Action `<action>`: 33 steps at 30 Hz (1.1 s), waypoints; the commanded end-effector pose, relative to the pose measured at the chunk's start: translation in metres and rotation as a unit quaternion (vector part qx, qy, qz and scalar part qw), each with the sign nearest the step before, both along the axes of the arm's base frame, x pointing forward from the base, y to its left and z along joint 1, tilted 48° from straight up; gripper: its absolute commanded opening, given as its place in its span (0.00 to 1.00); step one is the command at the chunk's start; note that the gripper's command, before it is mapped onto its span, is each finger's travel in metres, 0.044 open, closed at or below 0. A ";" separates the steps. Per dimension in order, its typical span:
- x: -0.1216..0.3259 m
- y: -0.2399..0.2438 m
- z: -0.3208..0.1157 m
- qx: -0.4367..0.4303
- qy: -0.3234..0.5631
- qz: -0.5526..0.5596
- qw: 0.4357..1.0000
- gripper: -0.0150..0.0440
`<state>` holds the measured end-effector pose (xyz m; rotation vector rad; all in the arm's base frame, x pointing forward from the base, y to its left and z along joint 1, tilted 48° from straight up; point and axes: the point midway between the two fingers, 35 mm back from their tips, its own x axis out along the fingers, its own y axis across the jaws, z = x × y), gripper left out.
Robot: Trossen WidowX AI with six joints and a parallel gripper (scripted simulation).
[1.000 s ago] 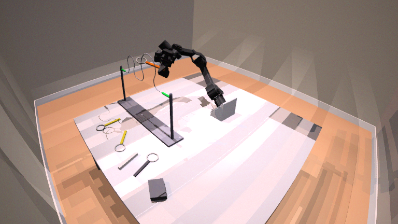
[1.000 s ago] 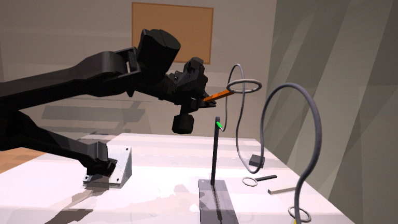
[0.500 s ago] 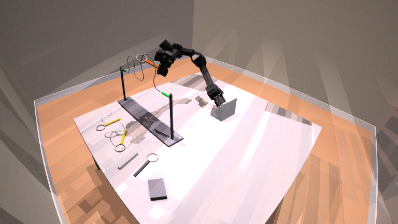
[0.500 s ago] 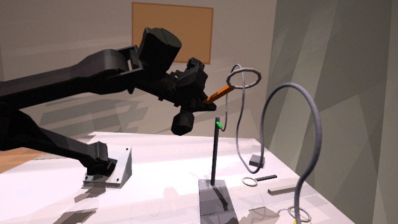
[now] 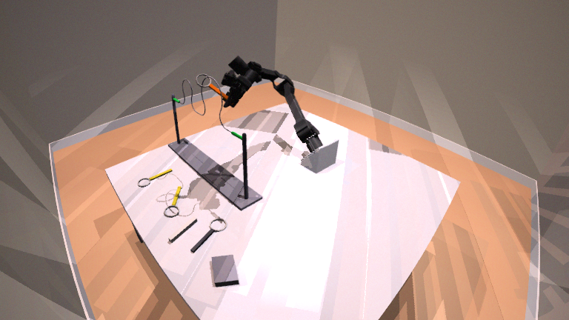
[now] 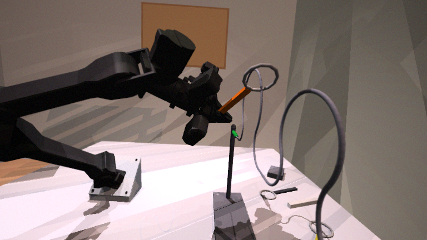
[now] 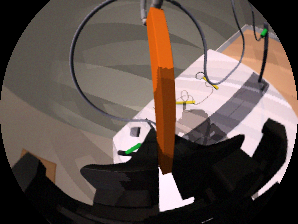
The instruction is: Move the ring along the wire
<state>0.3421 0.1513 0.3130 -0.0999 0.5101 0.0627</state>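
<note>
Clamping orange handle (image 5: 217, 91) (image 6: 234, 100) (image 7: 161, 45) near its free end, gripper (image 5: 227, 103) (image 6: 231, 119) (image 7: 156, 131) shut down on it, nothing loose to see. Carrying ring (image 5: 196, 80) (image 6: 278, 76) (image 7: 144, 12) out ahead of the fingers, up by the crest of the tall bend in the grey wire (image 5: 204, 110) (image 6: 255, 128) (image 7: 73, 55), on the robot-side post (image 5: 244, 167) (image 6: 230, 166) end. Looks threaded in the exterior view; can't tell touching from just beside at the rim. Mid-transfer, off both greens: near green part (image 5: 237, 135) (image 6: 234, 134) (image 7: 133, 148) well below, far green part (image 5: 176, 100) (image 7: 264, 33) past the remaining bends. Can't read the target post from this. Next: keep wire centred in the hole, turn ring square to the local wire direction, follow the curve off the crest in small steps. Watch for rim scraping on the tight bend, and for handle or fingers swinging into the descending grey. No release until hanging on the target green.
</note>
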 end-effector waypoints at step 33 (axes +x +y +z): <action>0.004 -0.018 0.004 -0.238 -0.047 0.004 0.970 0.00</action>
